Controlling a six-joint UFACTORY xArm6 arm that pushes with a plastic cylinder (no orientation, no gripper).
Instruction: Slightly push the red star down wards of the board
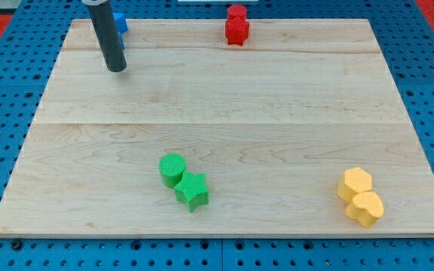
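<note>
The red star [236,30] sits at the board's top edge, right of centre, with a second red block [236,12] touching it just above; that block's shape is unclear. My tip [117,68] rests on the board near the top left, well to the left of the red star and apart from it. A blue block [120,22] lies right behind the rod, mostly hidden.
A green cylinder [172,169] touches a green star [192,190] at bottom centre. Two yellow blocks [354,184] [366,208] touch each other at bottom right. The wooden board [224,105] lies on a blue pegboard.
</note>
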